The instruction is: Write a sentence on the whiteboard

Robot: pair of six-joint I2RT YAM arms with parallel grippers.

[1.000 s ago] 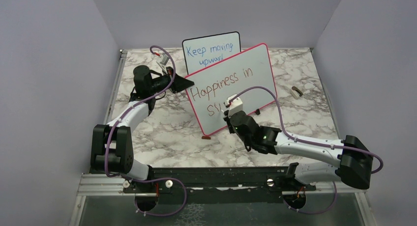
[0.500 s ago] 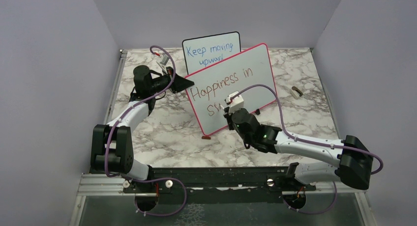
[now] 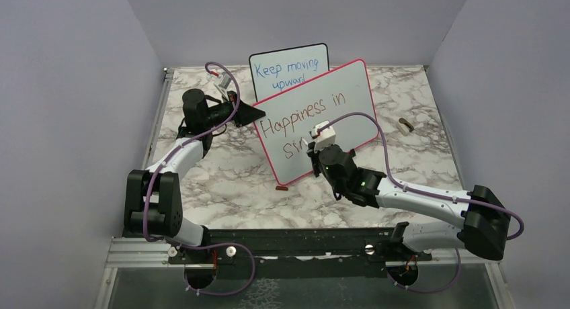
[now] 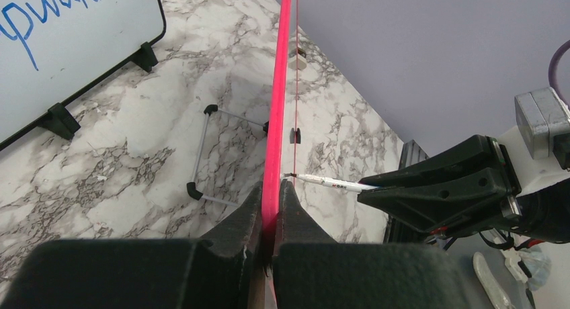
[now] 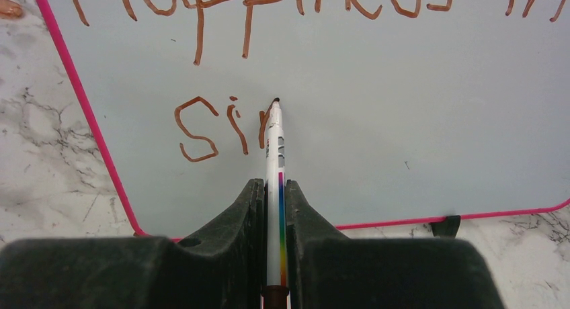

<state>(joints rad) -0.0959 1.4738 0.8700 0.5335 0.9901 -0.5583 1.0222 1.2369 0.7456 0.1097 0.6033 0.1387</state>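
The pink-framed whiteboard (image 3: 349, 94) stands tilted on the marble table, and in the left wrist view I see it edge-on (image 4: 279, 87). My left gripper (image 3: 250, 112) (image 4: 271, 188) is shut on its left edge. The brownish-red sentence (image 3: 302, 114) reads "Happiness in", with "Si" and a fresh stroke (image 5: 222, 127) on the line below. My right gripper (image 3: 314, 148) (image 5: 274, 185) is shut on a white marker (image 5: 274, 161) with a rainbow stripe. The marker's tip touches the board at the top of the fresh stroke. The same marker (image 4: 333, 183) shows side-on in the left wrist view.
A smaller black-framed board (image 3: 289, 70) with blue "Keep moving upward" stands behind the pink one. A small cap-like object (image 3: 405, 126) lies at the right of the table. A thin wire stand (image 4: 201, 154) rests behind the board. Purple walls close in the table.
My right gripper has moved up and slightly right with the marker, drawing a new stroke after "Si". The left arm and the board have stayed still.
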